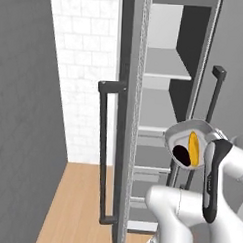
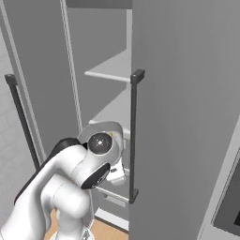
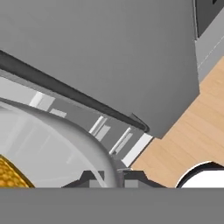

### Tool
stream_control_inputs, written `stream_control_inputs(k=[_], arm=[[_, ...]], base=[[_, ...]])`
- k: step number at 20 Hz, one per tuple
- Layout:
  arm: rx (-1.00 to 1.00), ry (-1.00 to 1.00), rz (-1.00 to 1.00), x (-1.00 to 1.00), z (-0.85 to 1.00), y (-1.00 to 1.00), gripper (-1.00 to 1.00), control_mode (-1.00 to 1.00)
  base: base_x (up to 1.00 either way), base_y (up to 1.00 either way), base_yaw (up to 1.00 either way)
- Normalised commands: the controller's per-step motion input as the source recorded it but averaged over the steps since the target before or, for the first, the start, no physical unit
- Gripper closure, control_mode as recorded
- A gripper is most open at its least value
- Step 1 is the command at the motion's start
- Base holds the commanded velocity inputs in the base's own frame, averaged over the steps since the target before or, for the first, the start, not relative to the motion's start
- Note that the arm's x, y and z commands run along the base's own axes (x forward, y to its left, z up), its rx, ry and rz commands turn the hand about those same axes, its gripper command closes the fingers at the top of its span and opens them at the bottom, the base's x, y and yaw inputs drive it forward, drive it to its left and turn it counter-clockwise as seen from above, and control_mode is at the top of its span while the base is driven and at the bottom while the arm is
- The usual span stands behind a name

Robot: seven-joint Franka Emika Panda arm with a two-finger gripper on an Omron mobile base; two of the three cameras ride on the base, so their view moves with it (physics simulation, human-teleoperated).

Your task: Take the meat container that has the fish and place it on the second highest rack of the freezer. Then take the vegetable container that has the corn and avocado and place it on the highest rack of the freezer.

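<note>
vegetable container [image 1: 188,141]: carried in the air in front of the open freezer [image 1: 164,95], tilted so its mouth faces the left base camera, level with the lower shelves and well below the top one.
contents: corn [image 1: 193,148] stands upright inside the tub, the avocado [image 1: 181,154] just beside it and lower; both sit against the wall of the tilted tub.
why held so: i judge the tub is on its way up to the highest rack [image 1: 165,65], which is bare, so it has to be lifted and levelled first.
claw [image 3: 113,177]: jaws pinched together on the tub's thick rim, seen in the hand view; it carries the tub and touches nothing else.
doors: both stand open, dark bar handles on either side of the arm, leaving a narrow gap.
</note>
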Motion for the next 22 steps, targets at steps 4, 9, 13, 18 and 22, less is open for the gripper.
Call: stream_control_inputs(k=[4,9,13,18,22], arm=[[0.00,0.00,0.00,0.00,0.00,0.00,1.00,1.00],[0.00,-0.07,-0.10,0.14,1.00,0.10,1.00,-1.00],[0.00,-0.01,-0.21,0.57,1.00,0.02,1.00,-1.00],[0.07,-0.02,-0.21,0.88,1.00,0.02,1.00,-1.00],[0.23,-0.06,-0.06,0.46,1.00,0.01,1.00,-1.00]], base=[[0.24,0.47,-0.02],[0.00,0.00,0.00],[0.00,0.00,0.00],[0.00,0.00,0.00],[0.00,0.00,0.00]])
